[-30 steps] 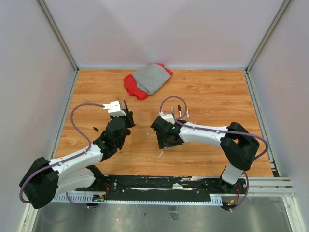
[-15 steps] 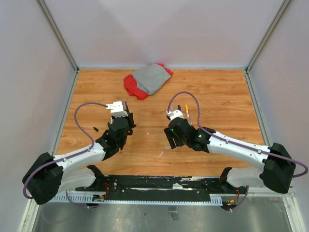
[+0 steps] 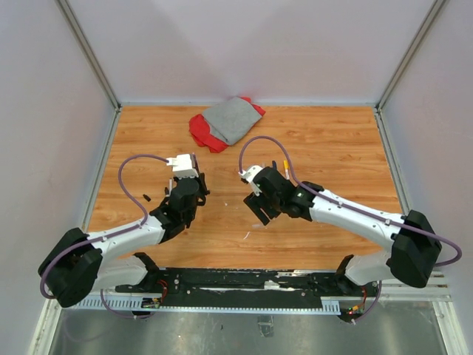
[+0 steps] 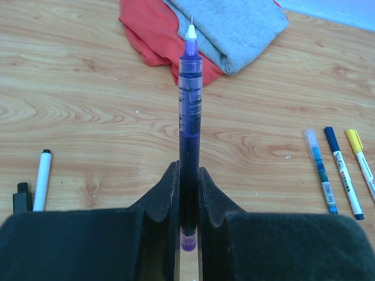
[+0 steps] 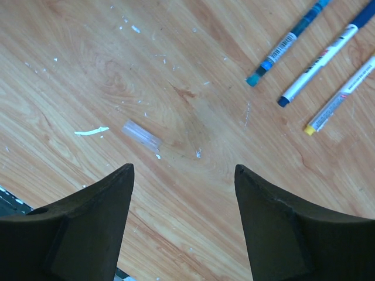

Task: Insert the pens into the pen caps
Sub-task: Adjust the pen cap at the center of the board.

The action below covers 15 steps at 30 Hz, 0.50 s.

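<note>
Gripping purple pen (image 4: 188, 105) tight in left claw (image 4: 188, 175). Just swung right claw (image 5: 183, 174), spread wide, over clear tube (image 5: 140, 134); maybe grabbing next.

**A:** How does the left arm (image 3: 118, 240) lie?

**B:** It runs from its base at the near left out over the table (image 3: 332, 140), forearm low and slanting toward the middle. The left claw (image 4: 188, 172) points away from the bases, its jaws pinched almost together on a pen (image 4: 188, 117) that sticks straight out ahead.

**A:** And the right arm (image 3: 355, 214)?

**B:** Its elbow is out at the near right and the forearm reaches leftward toward the centre. The wrist tips down, so the right claw (image 5: 183, 170) faces the table from above, fingers spread wide, gripping nothing.

**A:** Do the claws touch?

**B:** No, they're apart, side by side.
</note>
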Tool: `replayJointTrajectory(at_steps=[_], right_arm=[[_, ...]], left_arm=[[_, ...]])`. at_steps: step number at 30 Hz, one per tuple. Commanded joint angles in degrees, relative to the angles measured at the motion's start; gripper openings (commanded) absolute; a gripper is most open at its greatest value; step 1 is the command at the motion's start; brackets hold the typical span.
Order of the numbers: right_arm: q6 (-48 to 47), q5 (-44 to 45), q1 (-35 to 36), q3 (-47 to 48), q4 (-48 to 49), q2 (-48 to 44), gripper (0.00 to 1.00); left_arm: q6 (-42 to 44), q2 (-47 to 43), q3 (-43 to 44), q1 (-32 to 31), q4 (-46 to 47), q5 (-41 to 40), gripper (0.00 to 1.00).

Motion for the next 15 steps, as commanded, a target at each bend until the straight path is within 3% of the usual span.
replayJointTrajectory(at_steps=[1, 11, 15], right_arm=[[-6.84, -6.55, -2.13, 2.52, -3.17, 2.20, 0.69], [-17.21, -22.56, -4.89, 3.35, -1.87, 6.89, 0.68], [-18.44, -23.18, -4.87, 4.95, -1.55, 11.29, 0.65]], left_arm=[[0.66, 0.82, 1.62, 0.38, 2.32, -2.31, 0.00], [-2.32, 2.48, 2.46, 0.96, 0.36, -3.55, 0.00], [-7.43, 1.70, 1.57, 6.40, -1.42, 2.81, 0.00]])
